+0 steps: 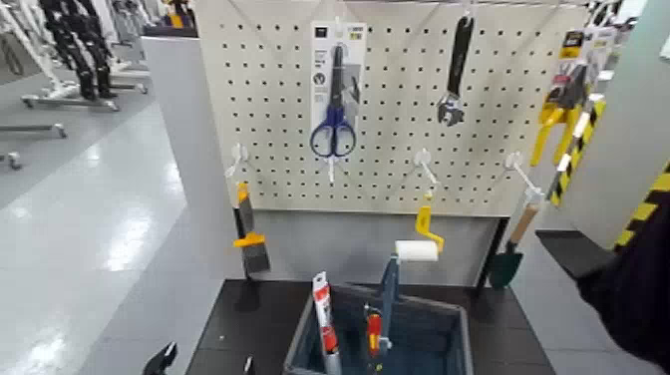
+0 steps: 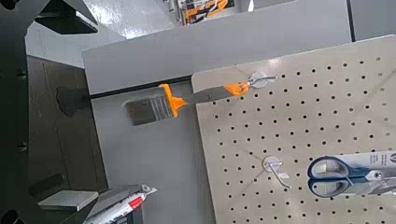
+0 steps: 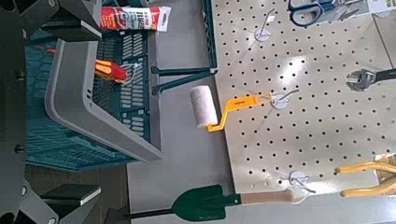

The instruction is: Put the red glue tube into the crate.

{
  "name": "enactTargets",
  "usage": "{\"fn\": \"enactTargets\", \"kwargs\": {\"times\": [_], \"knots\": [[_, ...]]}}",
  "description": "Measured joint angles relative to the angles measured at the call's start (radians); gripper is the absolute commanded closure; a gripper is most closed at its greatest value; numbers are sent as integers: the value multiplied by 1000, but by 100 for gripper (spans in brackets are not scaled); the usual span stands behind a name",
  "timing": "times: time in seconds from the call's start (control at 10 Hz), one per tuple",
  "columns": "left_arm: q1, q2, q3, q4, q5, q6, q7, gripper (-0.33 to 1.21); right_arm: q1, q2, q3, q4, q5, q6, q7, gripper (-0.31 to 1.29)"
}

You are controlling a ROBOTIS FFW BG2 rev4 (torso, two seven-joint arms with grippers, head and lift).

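In the head view, I'm seeing the left gripper (image 1: 204, 365) only as two dark tips at the bottom edge, standing well apart with nothing between them, to the left of the crate (image 1: 460, 329). The red glue tube (image 1: 326, 324) is standing in the crate, tilted, near its left wall, with its white top rising above the rim. The picture is cutting off its lower end. A red-handled tool (image 1: 374, 329) is sitting to the right of the tube, partly behind the crate's blue-grey handle (image 1: 389, 294). Above, scissors (image 1: 334, 125) are hanging on the pegboard (image 1: 269, 100).

In the left wrist view, the left gripper's fingers are spreading wide and holding nothing. The tube's flat end is showing near one finger; whether they are touching I can't tell. The rest of the tube is running out of the picture. A brush with an orange collar (image 2: 149, 109) is hanging farther off.

In the right wrist view, the right gripper (image 3: 73, 110) is hovering at the crate, its fingers also apart and gripping nothing. One finger is covering part of the crate near the tube, so any contact there is hard to make out. The tube's flat end is poking out past the rim, its other end hidden.
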Motion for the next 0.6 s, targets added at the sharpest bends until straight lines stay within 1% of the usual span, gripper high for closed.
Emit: {"fn": "enactTargets", "kwargs": {"times": [0.1,0.2,0.4,0.5,0.6], "knots": [[0,4,-3,49,18,-80,-1,6,0,0,0,-2,4,-1,-1,15],[-4,1,-6,84,35,-132,-7,6,0,0,0,-3,7,0,-3,15],[-6,-3,-6,93,40,-137,-15,6,0,0,0,-12,20,12,-13,13],[-7,-1,-6,91,40,-131,-19,6,2,0,-1,-21,32,24,-22,9],[-8,-1,-6,88,39,-124,-22,6,6,0,-2,-32,46,36,-33,9]]}}
